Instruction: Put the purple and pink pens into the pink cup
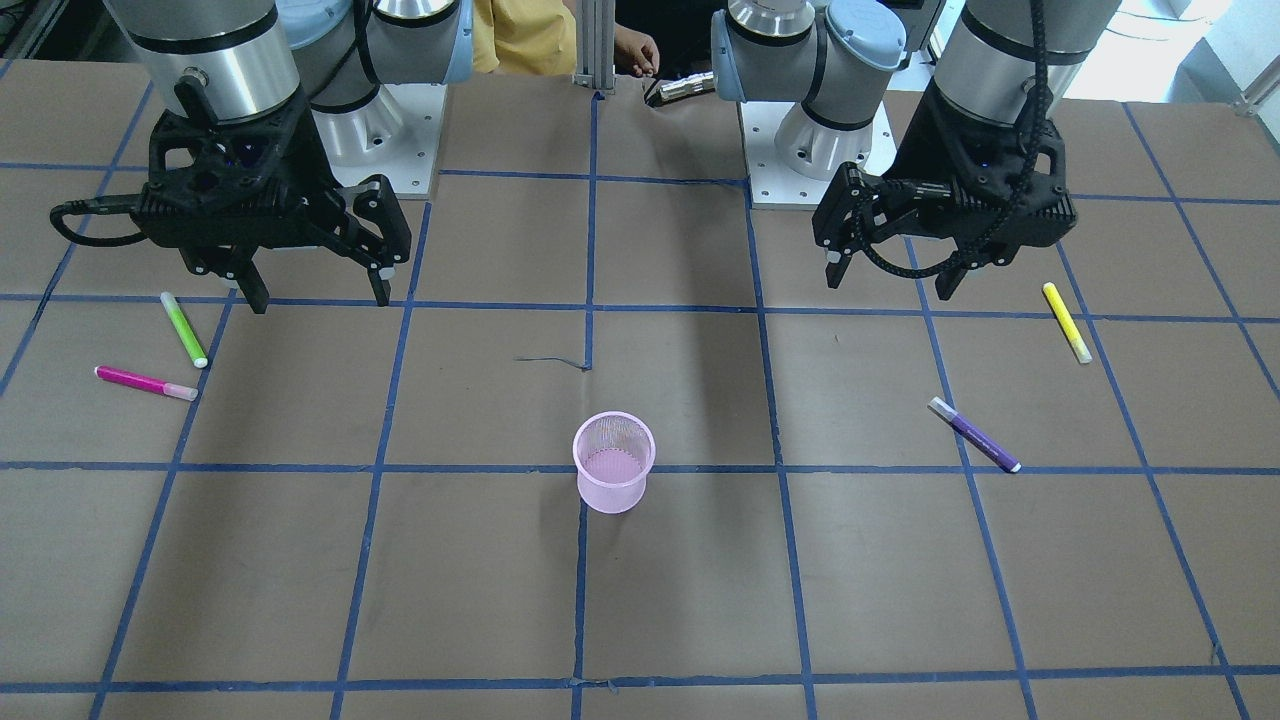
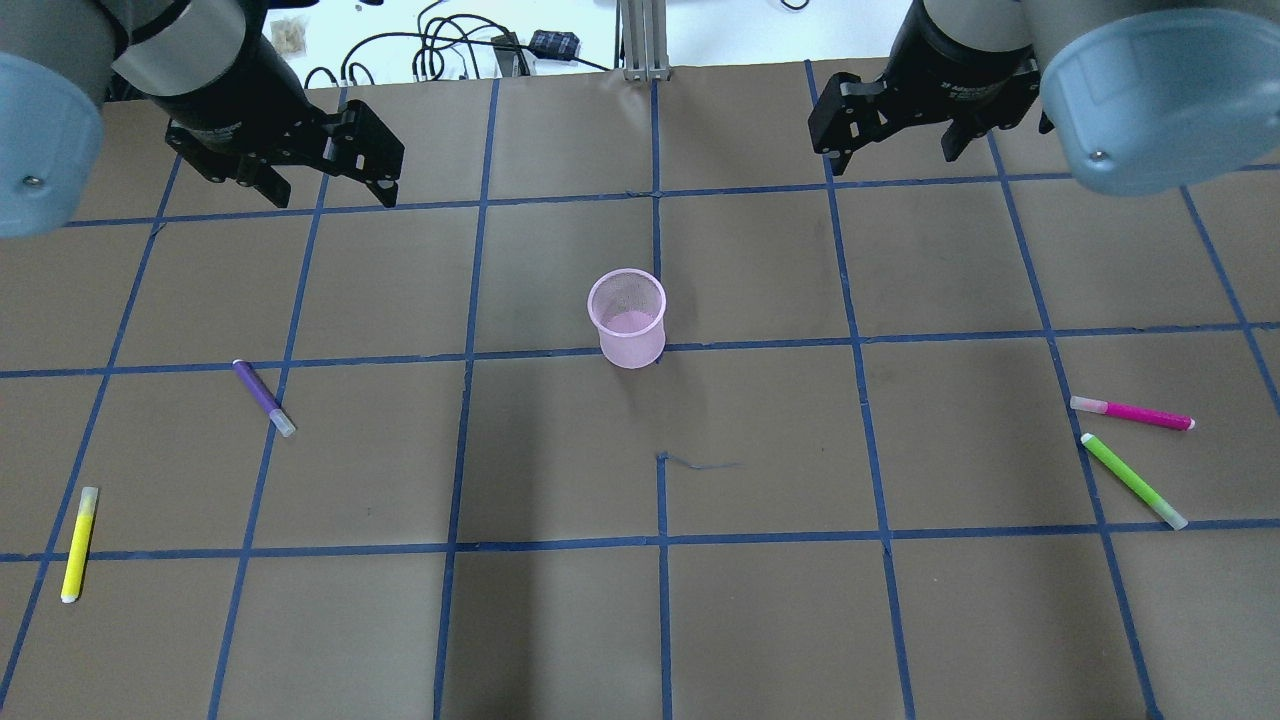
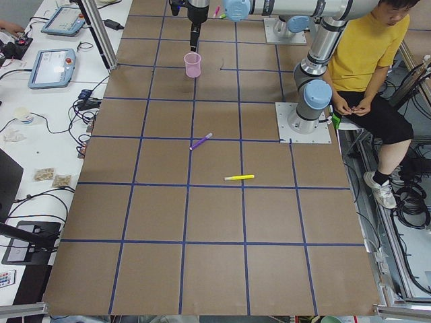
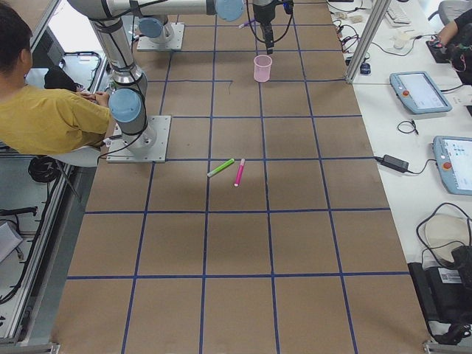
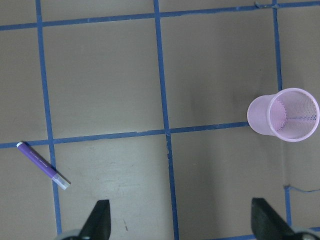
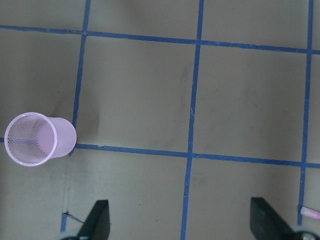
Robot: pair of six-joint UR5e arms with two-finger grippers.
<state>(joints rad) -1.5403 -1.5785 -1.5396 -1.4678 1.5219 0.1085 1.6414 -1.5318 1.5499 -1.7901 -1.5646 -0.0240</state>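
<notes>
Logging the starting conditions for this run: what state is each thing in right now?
pink cup: upright, empty.
purple pen: lying flat, outside the cup, on the left arm's side.
pink pen: lying flat, outside the cup, close to the green pen but apart.
green pen: lying flat.
yellow pen: lying flat.
left gripper: open, holding nothing.
right gripper: open, holding nothing.

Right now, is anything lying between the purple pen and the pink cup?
Nothing visible. Only table surface lies between the purple pen and the pink cup; the yellow pen lies farther out, off that path.
</notes>
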